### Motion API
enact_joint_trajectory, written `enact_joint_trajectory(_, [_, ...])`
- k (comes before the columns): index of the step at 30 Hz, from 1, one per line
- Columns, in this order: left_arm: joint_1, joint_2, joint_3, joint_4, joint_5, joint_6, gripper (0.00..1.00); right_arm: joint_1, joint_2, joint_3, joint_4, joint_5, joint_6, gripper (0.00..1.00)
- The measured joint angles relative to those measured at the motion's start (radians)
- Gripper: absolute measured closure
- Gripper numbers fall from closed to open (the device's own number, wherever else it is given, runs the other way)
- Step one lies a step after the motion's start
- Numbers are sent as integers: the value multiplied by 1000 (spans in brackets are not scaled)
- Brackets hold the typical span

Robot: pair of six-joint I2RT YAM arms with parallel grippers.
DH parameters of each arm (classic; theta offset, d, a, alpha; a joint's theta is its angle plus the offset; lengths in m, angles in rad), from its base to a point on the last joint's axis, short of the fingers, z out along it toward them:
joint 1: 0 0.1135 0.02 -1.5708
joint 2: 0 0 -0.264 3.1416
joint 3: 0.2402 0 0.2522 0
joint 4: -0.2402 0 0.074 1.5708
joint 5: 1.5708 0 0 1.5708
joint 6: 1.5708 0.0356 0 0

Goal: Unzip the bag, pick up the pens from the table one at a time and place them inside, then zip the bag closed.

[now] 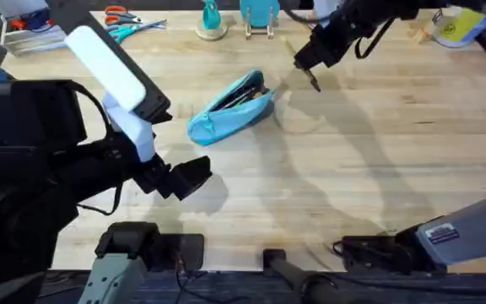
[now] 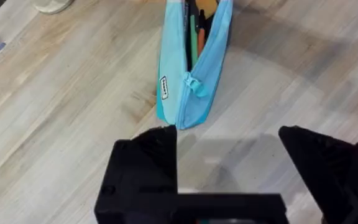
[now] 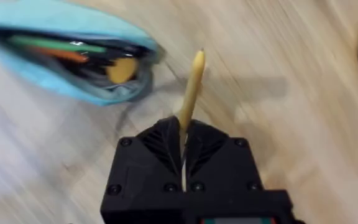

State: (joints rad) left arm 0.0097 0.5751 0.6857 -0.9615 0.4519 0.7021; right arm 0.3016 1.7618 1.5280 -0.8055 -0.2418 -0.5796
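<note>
Right gripper [image 3: 184, 140]: fingers pressed together on a yellow-tan pen [image 3: 191, 87], pinching it around its middle; the pen sticks out past the fingertips with its pointed tip free. In the overhead view the right gripper [image 1: 312, 78] hangs above the bench [image 1: 378, 160], just beside the far end of the bag [image 1: 230, 108], not touching it.

Bag: light-blue pouch lying on its side on the bench, near the middle, set on a diagonal. Zipper open along most of its length; the pull [image 2: 194, 84] sits near the end that faces the left arm. Several pens lie inside the bag [image 2: 191, 68], green and orange ones among them, plus a round yellow end at the mouth [image 3: 122, 70].

Left gripper [image 2: 229, 165]: fingers spread wide, nothing between them, above bare bench just short of the bag's near end.

Far edge of bench: scissors [image 1: 125, 25] with orange and teal handles, well apart from the bag.
</note>
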Motion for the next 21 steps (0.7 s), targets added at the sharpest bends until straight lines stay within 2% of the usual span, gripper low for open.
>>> enact_joint_trajectory(12, [0,0,0,0,0,0,7,0,0,1,4,-306,-640,969])
enact_joint_trajectory(17, [0,0,0,0,0,0,7,0,0,1,63,-500,-814,970])
enact_joint_trajectory(21, [0,0,0,0,0,0,7,0,0,2,72,-587,-903,969])
